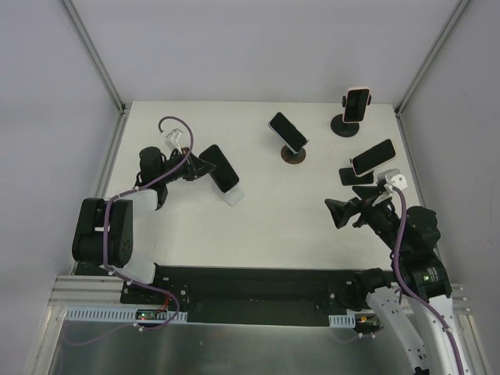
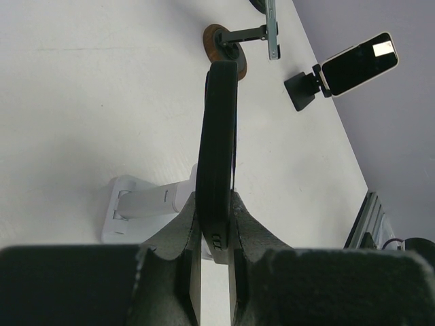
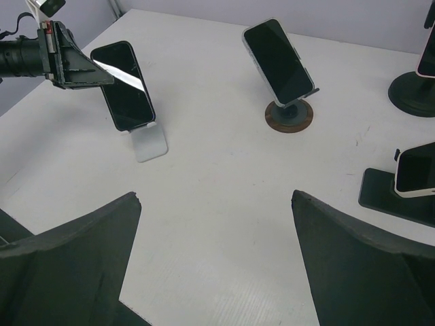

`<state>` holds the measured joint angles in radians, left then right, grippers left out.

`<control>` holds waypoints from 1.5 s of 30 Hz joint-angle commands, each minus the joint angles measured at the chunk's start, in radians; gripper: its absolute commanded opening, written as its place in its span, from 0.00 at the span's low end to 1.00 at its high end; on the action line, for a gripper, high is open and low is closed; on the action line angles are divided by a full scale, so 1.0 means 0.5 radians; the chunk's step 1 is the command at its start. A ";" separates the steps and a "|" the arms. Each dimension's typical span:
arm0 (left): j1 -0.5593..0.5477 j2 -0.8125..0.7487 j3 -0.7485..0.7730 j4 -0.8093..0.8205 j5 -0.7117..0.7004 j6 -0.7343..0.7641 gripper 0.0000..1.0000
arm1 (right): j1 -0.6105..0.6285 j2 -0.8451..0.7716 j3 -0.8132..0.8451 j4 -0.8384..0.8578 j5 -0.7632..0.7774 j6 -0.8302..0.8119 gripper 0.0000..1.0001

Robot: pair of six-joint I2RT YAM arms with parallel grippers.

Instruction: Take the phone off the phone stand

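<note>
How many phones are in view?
4. Left phone at the white stand, gripped by the left tool; centre phone on the brown stand; far-right phone on the round black stand; near-right phone on the square black stand. None seems hidden.

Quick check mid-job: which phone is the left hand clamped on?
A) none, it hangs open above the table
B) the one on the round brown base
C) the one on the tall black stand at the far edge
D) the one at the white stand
D: in the left wrist view the left hand is shut on the edges of the black phone, with the white stand right beside it.
</note>
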<state>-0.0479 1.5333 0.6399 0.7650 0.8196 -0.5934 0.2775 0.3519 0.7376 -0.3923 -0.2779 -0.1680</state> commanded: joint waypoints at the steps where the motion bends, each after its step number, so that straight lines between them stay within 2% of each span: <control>1: 0.040 -0.124 -0.059 0.212 0.045 -0.056 0.06 | 0.013 0.048 0.010 0.143 -0.088 0.002 0.96; 8: 0.059 -0.210 -0.071 0.203 -0.044 -0.044 0.08 | 0.009 0.103 0.013 0.183 -0.122 -0.008 0.96; 10: 0.062 -0.201 -0.071 0.179 -0.053 -0.019 0.13 | 0.009 0.118 0.010 0.196 -0.138 -0.011 0.96; 22: 0.062 -0.143 -0.261 0.314 -0.072 -0.090 0.14 | 0.009 0.174 0.007 0.226 -0.171 -0.032 0.96; 27: 0.062 -0.195 -0.243 0.213 -0.081 -0.028 0.25 | 0.012 0.189 0.007 0.239 -0.174 -0.038 0.96; 34: 0.062 -0.305 -0.221 0.071 -0.130 0.049 0.34 | 0.013 0.210 0.010 0.254 -0.202 -0.041 0.96; 42: 0.071 -0.401 -0.200 0.038 -0.243 0.000 0.52 | 0.013 0.201 0.007 0.242 -0.245 -0.041 0.96; 45: 0.080 -0.382 -0.169 0.032 -0.314 -0.013 0.54 | 0.012 0.183 0.001 0.223 -0.248 -0.041 0.96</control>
<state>-0.0177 1.3624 0.5247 0.7681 0.7155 -0.6064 0.2775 0.4530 0.7376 -0.3252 -0.3740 -0.1764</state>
